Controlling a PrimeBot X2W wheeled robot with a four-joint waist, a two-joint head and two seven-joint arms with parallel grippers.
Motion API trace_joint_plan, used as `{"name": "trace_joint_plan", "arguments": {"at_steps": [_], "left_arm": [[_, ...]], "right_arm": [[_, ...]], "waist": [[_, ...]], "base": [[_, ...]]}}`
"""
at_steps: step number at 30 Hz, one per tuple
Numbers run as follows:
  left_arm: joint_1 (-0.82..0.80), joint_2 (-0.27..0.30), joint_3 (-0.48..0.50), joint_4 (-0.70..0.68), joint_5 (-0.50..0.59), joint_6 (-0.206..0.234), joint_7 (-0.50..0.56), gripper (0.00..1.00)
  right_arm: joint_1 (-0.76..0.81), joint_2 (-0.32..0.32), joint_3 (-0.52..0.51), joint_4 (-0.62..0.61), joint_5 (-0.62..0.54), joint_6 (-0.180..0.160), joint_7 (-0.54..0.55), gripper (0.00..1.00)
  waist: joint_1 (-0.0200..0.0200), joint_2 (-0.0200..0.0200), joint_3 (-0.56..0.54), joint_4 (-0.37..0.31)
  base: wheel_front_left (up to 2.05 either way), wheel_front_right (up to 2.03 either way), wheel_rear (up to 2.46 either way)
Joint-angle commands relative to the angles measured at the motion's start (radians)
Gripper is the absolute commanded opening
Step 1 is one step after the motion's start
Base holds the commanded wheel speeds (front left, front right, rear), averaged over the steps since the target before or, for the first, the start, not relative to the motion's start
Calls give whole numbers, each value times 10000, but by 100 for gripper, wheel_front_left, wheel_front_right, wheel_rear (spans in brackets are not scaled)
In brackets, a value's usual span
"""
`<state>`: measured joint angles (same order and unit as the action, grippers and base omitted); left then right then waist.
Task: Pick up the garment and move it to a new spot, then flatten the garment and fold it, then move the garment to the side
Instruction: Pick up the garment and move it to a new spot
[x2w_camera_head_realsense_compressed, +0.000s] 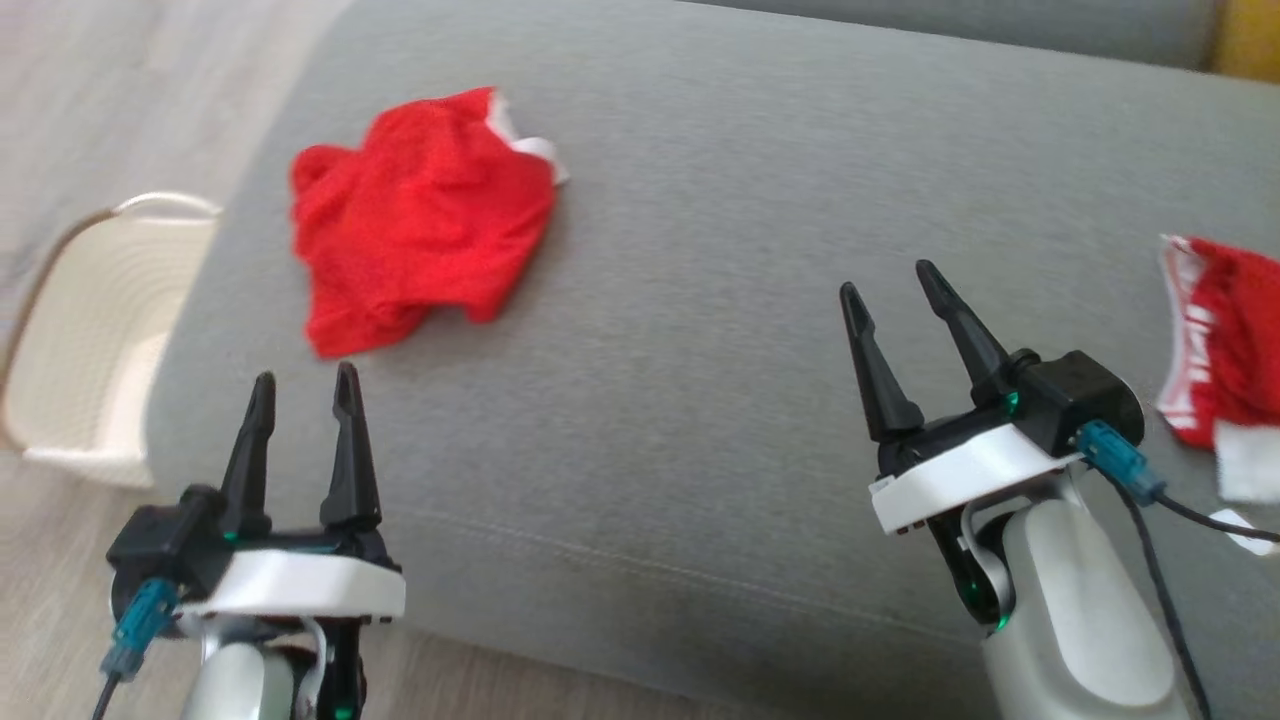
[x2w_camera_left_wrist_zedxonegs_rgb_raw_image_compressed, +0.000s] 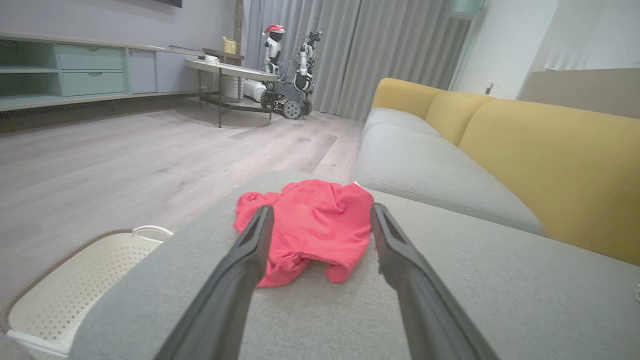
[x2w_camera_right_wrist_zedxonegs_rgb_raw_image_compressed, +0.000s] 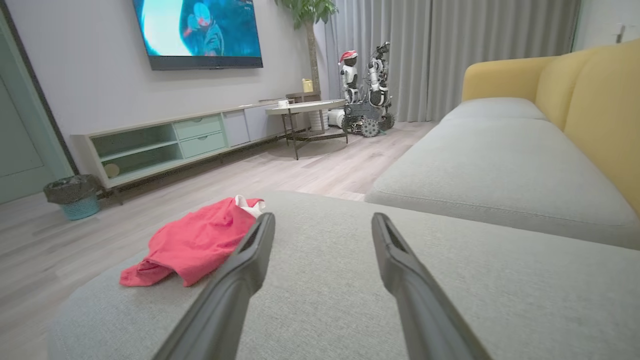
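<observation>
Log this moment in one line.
phase: pre-grasp | garment: crumpled on sofa | left claw: open, short of garment | right claw: open, empty

Even, soft daylight — faint shadows, no glare — with slight blur overhead and wide-angle bending in both wrist views.

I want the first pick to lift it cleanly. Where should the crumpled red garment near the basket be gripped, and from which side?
Probably a raised wrinkle near the middle of the red garment, from above with the open left pincer, which is nearest. It lies bunched on the grey sofa seat, so its edges lie flat while the wrinkles stand up.
</observation>
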<state>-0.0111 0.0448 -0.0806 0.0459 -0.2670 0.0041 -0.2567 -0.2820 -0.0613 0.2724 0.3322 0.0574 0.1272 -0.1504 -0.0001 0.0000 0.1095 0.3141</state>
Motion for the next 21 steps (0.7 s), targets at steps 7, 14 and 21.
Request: {"name": "trace_joint_plan", "arguments": {"at_steps": [7, 14, 21], "left_arm": [[-35, 55, 397, -430, -87, 21, -51, 100], [-7, 55, 343, -525, -140, 109, -51, 100], [-7, 55, 445, -603, -184, 182, -51, 100]], "right_arm": [[-29, 22, 85, -566, -27, 35, 84, 100], [49, 35, 90, -632, -5, 35, 100, 100], [56, 50, 119, -670, 7, 35, 121, 100]], "waist": [[1, 0, -23, 945], [1, 0, 43, 1226], [1, 0, 131, 1171]], "base": [[0, 0, 0], [0, 0, 0], [0, 0, 0]]}}
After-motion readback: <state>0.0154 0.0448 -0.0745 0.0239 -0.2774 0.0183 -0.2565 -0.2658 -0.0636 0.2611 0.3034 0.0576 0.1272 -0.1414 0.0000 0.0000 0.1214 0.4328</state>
